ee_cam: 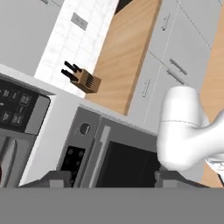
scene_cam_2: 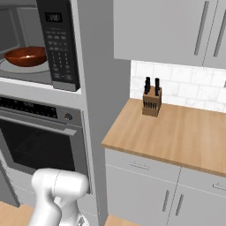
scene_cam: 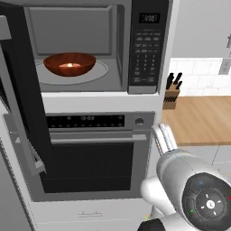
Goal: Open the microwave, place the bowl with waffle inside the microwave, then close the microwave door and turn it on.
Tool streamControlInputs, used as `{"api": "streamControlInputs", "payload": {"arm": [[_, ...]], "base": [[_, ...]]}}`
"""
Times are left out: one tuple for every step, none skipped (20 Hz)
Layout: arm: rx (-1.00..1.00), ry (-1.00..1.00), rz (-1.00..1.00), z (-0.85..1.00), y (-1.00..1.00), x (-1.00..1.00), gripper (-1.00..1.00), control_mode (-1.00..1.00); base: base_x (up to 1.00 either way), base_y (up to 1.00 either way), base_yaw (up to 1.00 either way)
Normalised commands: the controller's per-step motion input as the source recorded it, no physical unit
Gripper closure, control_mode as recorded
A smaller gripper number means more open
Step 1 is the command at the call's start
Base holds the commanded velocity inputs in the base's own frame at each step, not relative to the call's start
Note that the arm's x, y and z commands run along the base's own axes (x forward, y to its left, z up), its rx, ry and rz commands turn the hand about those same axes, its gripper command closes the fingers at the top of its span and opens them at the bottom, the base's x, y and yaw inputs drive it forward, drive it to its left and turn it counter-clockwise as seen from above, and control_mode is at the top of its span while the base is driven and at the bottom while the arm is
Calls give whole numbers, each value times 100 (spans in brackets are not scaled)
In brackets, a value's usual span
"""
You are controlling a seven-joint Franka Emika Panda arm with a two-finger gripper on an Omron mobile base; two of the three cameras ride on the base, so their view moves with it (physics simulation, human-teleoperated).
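Observation:
The microwave point(scene_cam: 145, 45) stands open, with its keypad strip also seen in the right base view point(scene_cam_2: 59, 44) and the hand view point(ee_cam: 15, 111). The bowl with waffle point(scene_cam: 70, 64) point(scene_cam_2: 25, 56), reddish-brown with a pale piece inside, rests on the round turntable in the grey cavity. The microwave door point(scene_cam: 22, 90) is swung out wide to the left, seen nearly edge-on. My gripper point(ee_cam: 113, 178) is open; its two dark tips stand far apart with nothing between them. It hangs in front of the wall oven, away from the bowl.
The wall oven point(scene_cam: 90, 153) point(scene_cam_2: 35, 141) point(ee_cam: 127, 166) sits directly under the microwave. To the right runs a wooden counter point(scene_cam: 203, 119) point(scene_cam_2: 176, 132) carrying a knife block point(scene_cam: 172, 94) point(scene_cam_2: 152, 100) point(ee_cam: 85, 81), with grey cabinets point(scene_cam_2: 145, 185) below.

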Motion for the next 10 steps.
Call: {"api": "streamControlInputs", "payload": {"arm": [[0, -23, 0, -33, -11, -47, 100, -100], [0, -25, 1, -35, -27, -51, 100, -100], [0, -29, 2, -34, -27, -56, 100, -100], [0, -29, 3, -35, -22, -49, 100, -100], [0, -30, 6, -35, -4, -46, 100, -100], [0, -29, 9, -35, 0, -38, 100, -100], [-3, -25, 12, -37, 0, -31, 100, -100], [-7, -22, 13, -40, 0, -22, 100, -100], [-11, -21, 14, -42, 4, -14, 100, -100], [-14, -20, 14, -46, 9, -6, 100, -100]], "base": [[0, 0, 0], [0, 0, 0], [0, 0, 0], [0, 0, 0], [0, 0, 0], [0, 0, 0], [0, 0, 0], [0, 0, 0], [0, 0, 0], [0, 0, 0]]}}
